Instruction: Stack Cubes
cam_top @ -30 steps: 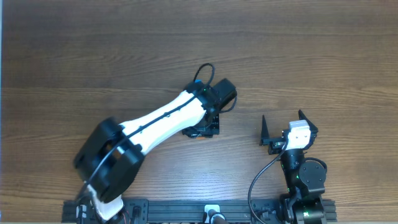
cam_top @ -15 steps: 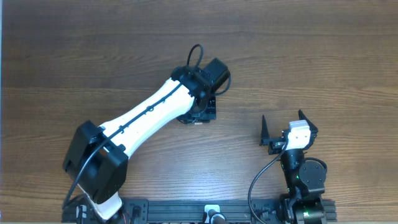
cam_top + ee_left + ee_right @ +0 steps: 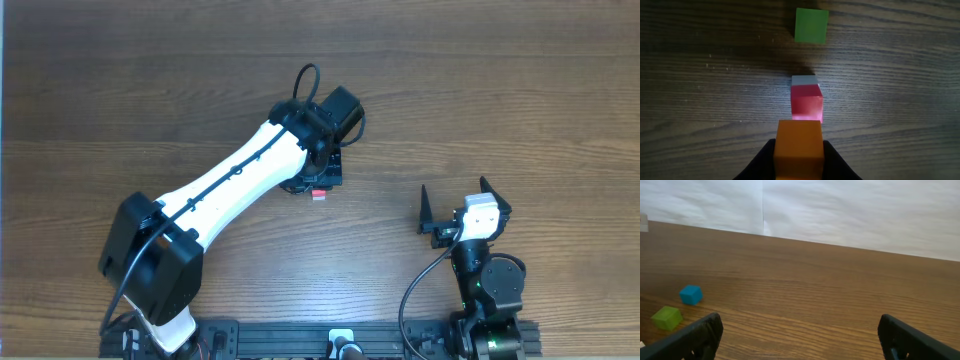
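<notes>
Orange cube (image 3: 799, 145), sharp-edged, is clamped by the left gripper (image 3: 799, 167); glossy red cube (image 3: 319, 195) is seen at 9 o'clock from the wide-spread right gripper (image 3: 455, 198).

An orange cube (image 3: 799, 145) sits clamped in the left gripper (image 3: 799, 155) jaws. A red cube (image 3: 319, 195), at frame centre, touches a grey cube (image 3: 804, 80). The green cube (image 3: 811, 25) lies apart.

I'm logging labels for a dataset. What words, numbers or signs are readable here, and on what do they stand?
None can be read.
The orange cube, red cube, green cube and blue cube show plain faces.
The table bears no print.
</notes>
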`<state>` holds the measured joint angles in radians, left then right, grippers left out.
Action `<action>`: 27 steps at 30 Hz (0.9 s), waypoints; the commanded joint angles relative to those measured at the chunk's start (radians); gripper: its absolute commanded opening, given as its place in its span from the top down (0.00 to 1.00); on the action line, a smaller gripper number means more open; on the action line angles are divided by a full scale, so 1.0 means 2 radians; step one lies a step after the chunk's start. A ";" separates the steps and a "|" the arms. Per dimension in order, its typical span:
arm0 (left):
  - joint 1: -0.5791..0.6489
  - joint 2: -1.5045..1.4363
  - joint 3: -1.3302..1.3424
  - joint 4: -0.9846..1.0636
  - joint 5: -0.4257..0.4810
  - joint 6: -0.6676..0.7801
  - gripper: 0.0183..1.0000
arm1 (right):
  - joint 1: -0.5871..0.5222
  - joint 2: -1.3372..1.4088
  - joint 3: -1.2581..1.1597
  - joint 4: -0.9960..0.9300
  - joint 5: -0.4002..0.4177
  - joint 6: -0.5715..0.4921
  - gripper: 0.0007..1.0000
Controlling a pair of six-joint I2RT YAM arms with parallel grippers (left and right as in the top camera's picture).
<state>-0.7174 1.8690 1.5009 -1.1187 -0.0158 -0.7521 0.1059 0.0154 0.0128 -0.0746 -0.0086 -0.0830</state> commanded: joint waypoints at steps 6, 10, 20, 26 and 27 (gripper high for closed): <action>0.001 0.014 0.013 0.006 -0.014 -0.021 0.98 | 0.003 -0.005 -0.004 0.000 0.003 0.000 0.01; -0.001 0.014 0.013 0.006 -0.016 -0.023 0.98 | 0.003 -0.005 -0.004 0.000 0.003 0.000 0.01; -0.007 0.024 0.013 0.013 -0.015 -0.026 0.96 | 0.003 -0.005 -0.004 0.000 0.003 0.000 0.01; -0.011 0.029 0.013 0.014 -0.015 -0.029 0.96 | 0.003 -0.005 -0.004 0.000 0.003 0.000 0.01; -0.011 0.031 0.013 0.014 -0.016 -0.032 0.96 | 0.003 -0.005 -0.004 0.000 0.003 0.000 0.01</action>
<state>-0.7349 1.9045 1.5021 -1.0946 -0.0341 -0.7933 0.1059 0.0154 0.0128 -0.0746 -0.0086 -0.0826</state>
